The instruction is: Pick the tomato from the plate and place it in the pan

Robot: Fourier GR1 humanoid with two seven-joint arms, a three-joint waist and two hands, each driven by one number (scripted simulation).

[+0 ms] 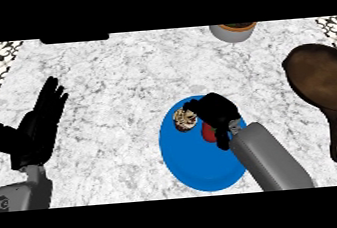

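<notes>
I see only a red sliver of the tomato (208,132) on the blue plate (198,170), under the right hand (217,111); whether it's gripped, I can't tell. The left hand (36,131) rests open.

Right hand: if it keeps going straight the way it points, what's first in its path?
Up-left from the right hand, the speckled brown round item on the blue plate comes first, right beside it; contact is unclear from above. The tomato is beneath the hand, not ahead.

The tomato (208,132) is red, plate (198,173) blue, pan (322,76) dark brown (rustier inside), counter (124,74) grey-veined white.
</notes>
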